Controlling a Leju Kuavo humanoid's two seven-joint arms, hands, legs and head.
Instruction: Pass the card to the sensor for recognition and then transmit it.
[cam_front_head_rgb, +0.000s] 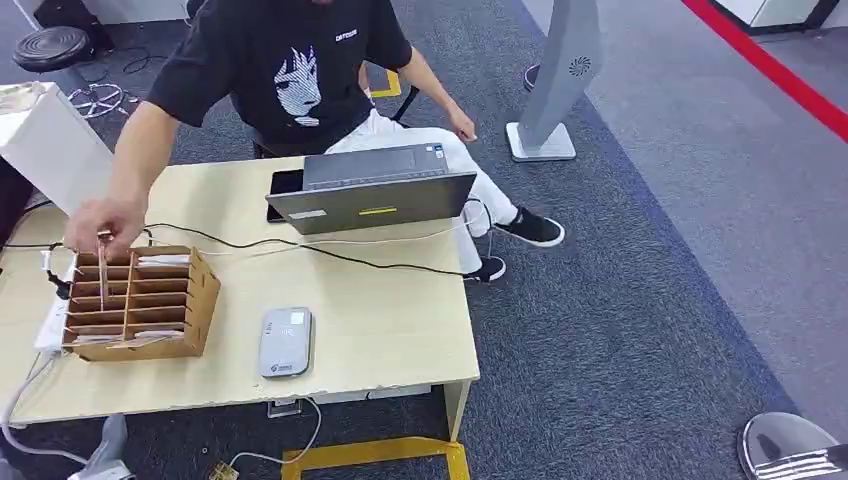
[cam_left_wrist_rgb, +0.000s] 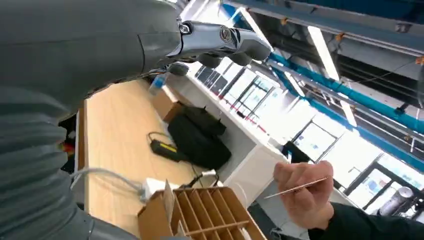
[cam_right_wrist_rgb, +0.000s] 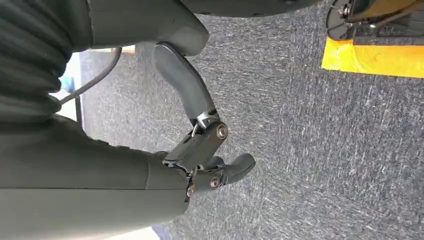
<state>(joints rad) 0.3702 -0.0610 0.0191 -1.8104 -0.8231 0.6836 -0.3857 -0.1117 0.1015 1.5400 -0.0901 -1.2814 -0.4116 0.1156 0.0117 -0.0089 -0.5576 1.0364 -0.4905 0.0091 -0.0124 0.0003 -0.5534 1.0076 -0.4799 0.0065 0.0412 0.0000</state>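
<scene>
Person's hand (cam_front_head_rgb: 105, 222) holds card (cam_front_head_rgb: 102, 262); shirt (cam_front_head_rgb: 290, 60) print unreadable

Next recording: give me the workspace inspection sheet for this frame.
Surface: light wooden table, bare at its near right corner.
Job's things: thin card pinched by a person's hand above the brown cardboard slotted box; grey flat card reader beside it.
Clutter: grey laptop, black phone.
Robot hands: left robot hand raised, empty; right robot hand hanging over carpet, empty.
Cables: black cable across table.
Surroundings: grey floor stand.
</scene>
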